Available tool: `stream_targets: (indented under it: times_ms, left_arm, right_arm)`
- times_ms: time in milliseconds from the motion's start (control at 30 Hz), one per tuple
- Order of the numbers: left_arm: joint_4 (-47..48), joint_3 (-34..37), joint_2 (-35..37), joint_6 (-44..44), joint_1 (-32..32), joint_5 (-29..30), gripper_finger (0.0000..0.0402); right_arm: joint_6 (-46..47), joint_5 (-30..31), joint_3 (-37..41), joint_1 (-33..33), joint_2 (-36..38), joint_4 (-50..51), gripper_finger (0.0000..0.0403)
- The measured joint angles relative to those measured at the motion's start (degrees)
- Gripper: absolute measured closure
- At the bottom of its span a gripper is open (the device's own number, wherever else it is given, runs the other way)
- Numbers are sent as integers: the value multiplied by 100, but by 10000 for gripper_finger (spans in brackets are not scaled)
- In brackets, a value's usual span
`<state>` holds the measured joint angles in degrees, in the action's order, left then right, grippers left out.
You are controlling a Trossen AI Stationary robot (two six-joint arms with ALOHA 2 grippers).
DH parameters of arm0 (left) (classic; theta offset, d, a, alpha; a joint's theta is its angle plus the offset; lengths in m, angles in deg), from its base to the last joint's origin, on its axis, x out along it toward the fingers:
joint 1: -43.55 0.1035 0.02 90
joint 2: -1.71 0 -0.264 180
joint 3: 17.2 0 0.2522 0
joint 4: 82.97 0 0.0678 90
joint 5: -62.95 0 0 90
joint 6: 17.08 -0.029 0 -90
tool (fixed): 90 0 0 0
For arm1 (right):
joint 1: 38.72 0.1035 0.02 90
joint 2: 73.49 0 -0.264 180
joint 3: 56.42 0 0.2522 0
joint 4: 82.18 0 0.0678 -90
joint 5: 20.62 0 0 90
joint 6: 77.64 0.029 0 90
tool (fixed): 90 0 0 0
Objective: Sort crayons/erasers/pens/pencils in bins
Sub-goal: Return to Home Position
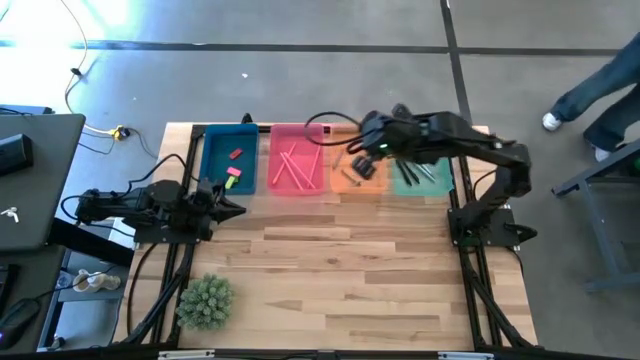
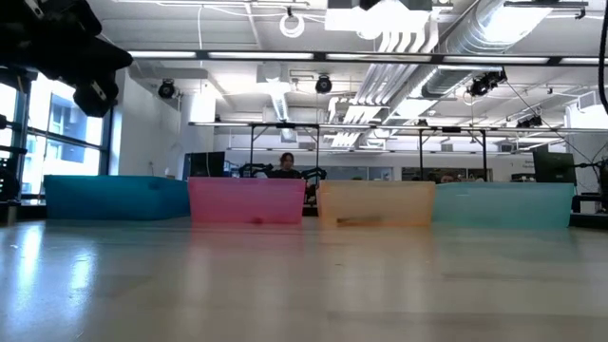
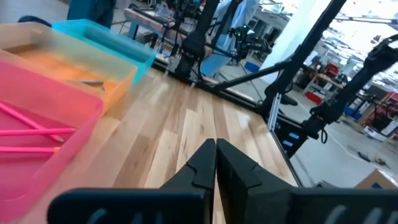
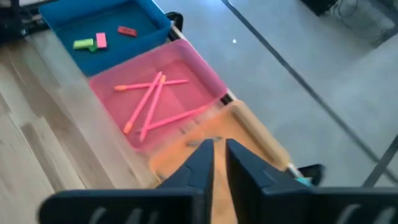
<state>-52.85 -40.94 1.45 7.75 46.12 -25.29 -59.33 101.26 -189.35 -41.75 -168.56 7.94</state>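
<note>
Pale wooden tabletop (image 1: 330,260) carries a row of bins (image 2: 503,204). The pink bin (image 1: 297,185) holds long pink sticks (image 1: 293,166). On one side of it, the blue bin (image 1: 213,160) holds four erasers (image 1: 233,172). Over the orange bin (image 1: 345,184) on its other side hovers the right gripper (image 1: 352,148), empty, fingers narrowly apart. The left gripper (image 1: 236,209), fingers pressed together, waits near the pink bin's blue-side corner.

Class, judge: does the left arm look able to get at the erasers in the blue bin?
Probably yes: the left gripper sits beside the open-topped blue bin holding the erasers, and the right gripper hangs away over the orange bin.
</note>
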Motion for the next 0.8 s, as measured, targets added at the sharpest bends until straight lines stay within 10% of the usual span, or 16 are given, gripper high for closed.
stream_targets:
  times_ms: [800]
  left_arm:
    - [-860,-9,0,-819,2,476,398]
  right_arm:
    - [-225,726,111,965,1765,1324,402]
